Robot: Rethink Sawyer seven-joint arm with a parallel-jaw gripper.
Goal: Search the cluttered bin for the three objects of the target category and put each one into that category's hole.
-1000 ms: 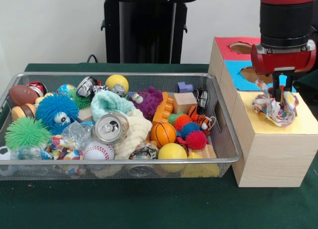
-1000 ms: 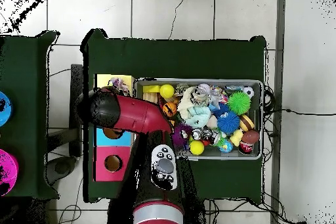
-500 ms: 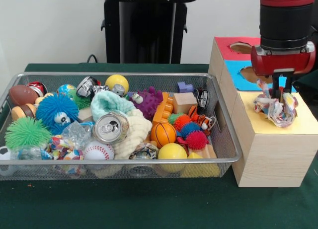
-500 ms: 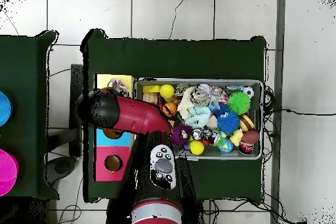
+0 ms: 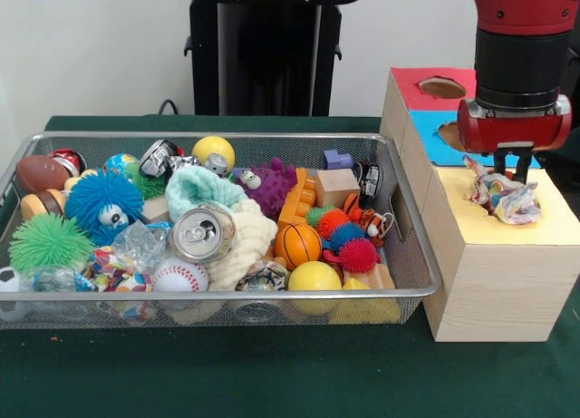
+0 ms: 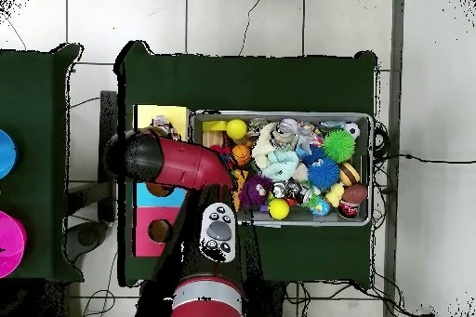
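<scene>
I see the wire bin [image 5: 412, 255] on the left part of the green bench [image 5: 272, 373]. It is packed full to its rim, so there is almost no free room inside it. At its far left edge sit a brown football [image 5: 41, 173] and a green spiky ball [image 5: 47, 241]. Next to them is a blue fuzzy ball [image 5: 101, 202] with an eye on it. A baseball [image 5: 179, 275] lies by the near rim, and a silver can [image 5: 201, 233] lies on its side, top toward me. I cannot read any words on the can. Further right are a purple bumpy toy [image 5: 272, 184], a small basketball [image 5: 298, 244], a yellow ball [image 5: 314, 280] against the near rim, and a wooden block [image 5: 336, 187]. A strip of bare green bench runs along the front of the bin.

Just beside the bin's right edge stands the wooden box [image 5: 494, 282]. Its top has a red part with a hole [image 5: 442, 88] at the back, a blue part in the middle, and a yellow part [image 5: 553, 220] in front. The crumpled paper wad [image 5: 503, 199] rests on the yellow part, near its back edge. The fingers [image 5: 511, 162] reach down into the wad, closed on it. The red arm [image 5: 521, 46] comes straight down over the blue part. From overhead, the arm [image 6: 172, 160] covers much of the box [image 6: 149, 239].
</scene>
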